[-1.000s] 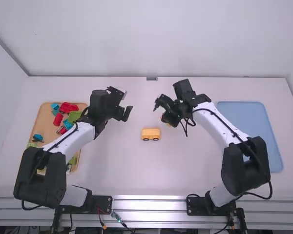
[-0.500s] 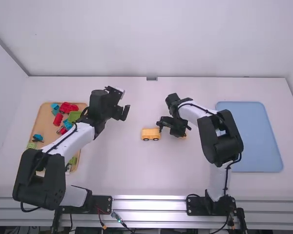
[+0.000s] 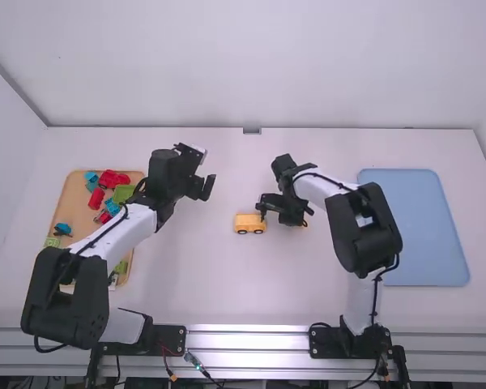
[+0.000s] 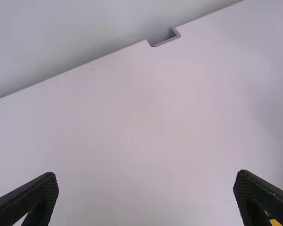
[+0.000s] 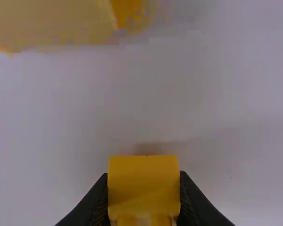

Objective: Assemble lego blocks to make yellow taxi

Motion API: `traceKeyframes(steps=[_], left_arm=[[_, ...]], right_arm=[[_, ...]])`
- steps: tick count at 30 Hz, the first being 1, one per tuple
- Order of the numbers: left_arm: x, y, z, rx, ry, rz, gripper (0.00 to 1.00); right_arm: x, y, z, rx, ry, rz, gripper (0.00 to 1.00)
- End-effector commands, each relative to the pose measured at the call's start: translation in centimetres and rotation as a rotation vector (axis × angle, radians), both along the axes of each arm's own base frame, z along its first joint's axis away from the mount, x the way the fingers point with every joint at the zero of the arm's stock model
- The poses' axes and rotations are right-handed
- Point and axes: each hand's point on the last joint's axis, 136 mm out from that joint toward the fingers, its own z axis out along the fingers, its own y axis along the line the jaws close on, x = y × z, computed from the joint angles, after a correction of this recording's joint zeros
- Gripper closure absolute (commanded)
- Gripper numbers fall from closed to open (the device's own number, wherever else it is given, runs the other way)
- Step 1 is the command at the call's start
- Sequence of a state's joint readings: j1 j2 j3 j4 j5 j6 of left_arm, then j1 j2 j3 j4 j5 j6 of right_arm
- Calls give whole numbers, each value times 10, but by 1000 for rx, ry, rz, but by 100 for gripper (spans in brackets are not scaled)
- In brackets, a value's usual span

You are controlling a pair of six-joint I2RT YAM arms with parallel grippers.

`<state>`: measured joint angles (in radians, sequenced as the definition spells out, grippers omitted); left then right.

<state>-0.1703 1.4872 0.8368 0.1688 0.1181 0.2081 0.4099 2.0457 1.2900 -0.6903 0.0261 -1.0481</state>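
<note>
Though the block (image 5: 144, 188) looks light, it is probably hard, stiff plastic and a little slick, so a firm, even pinch on its two flat sides suits it best. The right gripper (image 5: 143, 174) has it so: its jaws are narrowed on the block, one finger to each side. The left gripper (image 4: 146, 176) stands wide, with nothing in its jaws. The car (image 3: 249, 222), yellow on dark wheels (image 3: 242, 232), rests upright on the table (image 3: 186, 267), just beside the right gripper. Being wheeled, it may roll or skid if nudged; I would hold it low along its long sides and leave the top free. Neither piece seems fragile, but a crooked press could twist the block in its grip
</note>
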Motion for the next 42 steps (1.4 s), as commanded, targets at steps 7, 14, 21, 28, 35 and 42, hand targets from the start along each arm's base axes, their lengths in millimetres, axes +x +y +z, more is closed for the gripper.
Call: traceKeyframes(steps=[7,14,21,28,35,42], left_arm=[[0,-2,7,-2,-14,0,1],[-6,1,-2,-18,40,19,1],[-42,-65,-1,51,-82,-582,1],[-88,-103,-31,17,-161,-1020,1],[-88,-115,-67,-94,-175,-1109,1],[-80,-117,-69,-135,-152,-1071,1]], right_arm=[[14,6,8,19,-43,-12,1],[26,16,72,325,-67,-131,1],[8,-5,95,759,-51,-58,1],[-4,-30,57,905,-144,-120,1],[-13,-31,28,913,-253,-132,4],[-14,-22,13,879,-271,-144,11]])
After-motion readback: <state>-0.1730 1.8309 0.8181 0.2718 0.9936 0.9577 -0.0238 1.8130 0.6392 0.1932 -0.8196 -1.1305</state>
